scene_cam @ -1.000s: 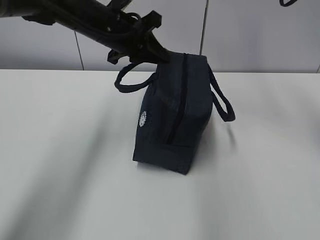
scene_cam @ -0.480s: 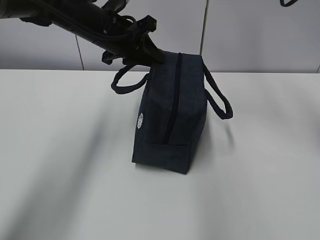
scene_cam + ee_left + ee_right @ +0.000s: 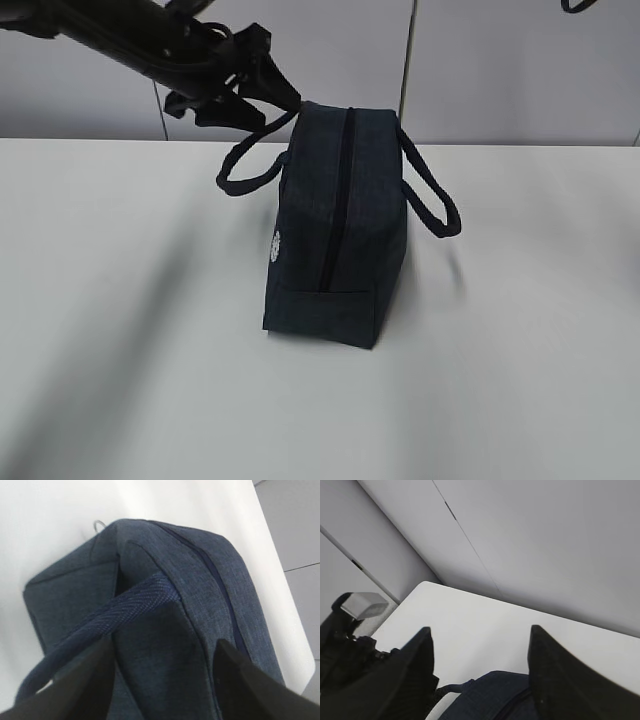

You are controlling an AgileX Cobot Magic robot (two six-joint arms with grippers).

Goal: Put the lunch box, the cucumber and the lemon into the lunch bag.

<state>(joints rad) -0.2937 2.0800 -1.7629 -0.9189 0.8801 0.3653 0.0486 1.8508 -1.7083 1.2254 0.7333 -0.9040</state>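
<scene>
Table (image 3: 120,380) in front bears the lunch bag (image 3: 335,240), upright, zipper closed. Behind its top left corner, left gripper (image 3: 285,98) released, jaws apart beside one handle (image 3: 245,172). Right gripper (image 3: 480,670) open above bag.

Left end effector (image 3: 268,88) raised at upper left, jaws parted, right end effector (image 3: 480,680) jaws spread

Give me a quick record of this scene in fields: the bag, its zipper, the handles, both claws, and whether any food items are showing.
bag: lunch bag standing on the white table
zipper: looks closed along the top
handles: one loop out to each side
left claw: left claw open, over the bag's near handle, nothing held
right claw: right claw open, above the bag, empty
food items: none visible
</scene>
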